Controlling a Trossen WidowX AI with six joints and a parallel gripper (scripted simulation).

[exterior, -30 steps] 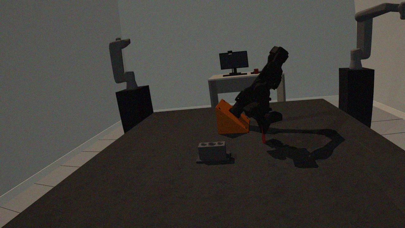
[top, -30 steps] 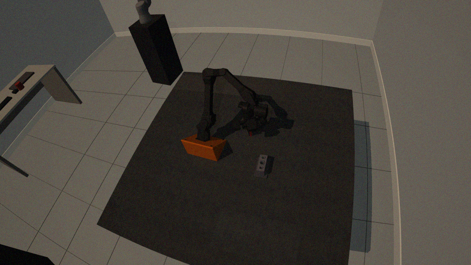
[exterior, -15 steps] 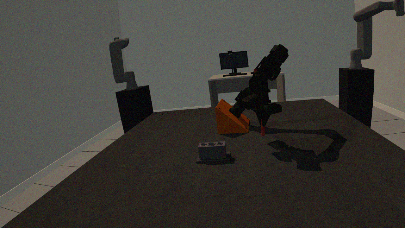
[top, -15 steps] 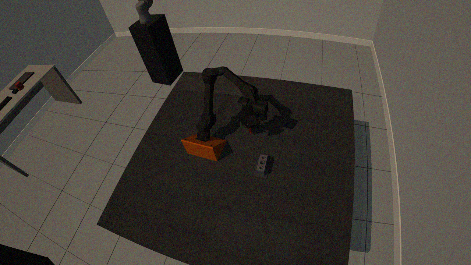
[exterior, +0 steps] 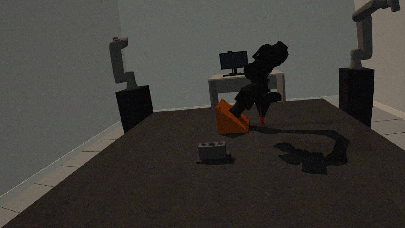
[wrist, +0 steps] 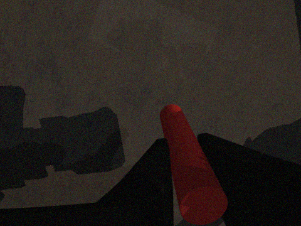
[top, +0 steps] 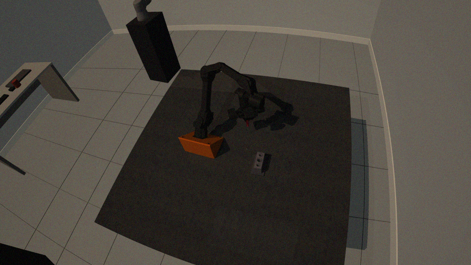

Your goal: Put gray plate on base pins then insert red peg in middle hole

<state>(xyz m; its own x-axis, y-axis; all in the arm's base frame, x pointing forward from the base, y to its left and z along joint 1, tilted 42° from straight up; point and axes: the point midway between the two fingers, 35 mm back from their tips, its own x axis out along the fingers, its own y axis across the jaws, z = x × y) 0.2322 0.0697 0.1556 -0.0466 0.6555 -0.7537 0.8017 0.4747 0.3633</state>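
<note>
The gray plate, a block with three holes along its top, sits level on the thin base. The base pins under it are hidden, and its middle hole looks empty. My gripper is shut on the red peg. The peg points down, close to upright, with its lower end in the air above the dark mat. In the exterior view they are behind and right of the plate. The wrist view does not show the plate.
My arm stands on an orange wedge mount, left of the plate in the top view. A small dark nub stands at the base's right end. A desk and other arms on black pedestals are beyond the mat.
</note>
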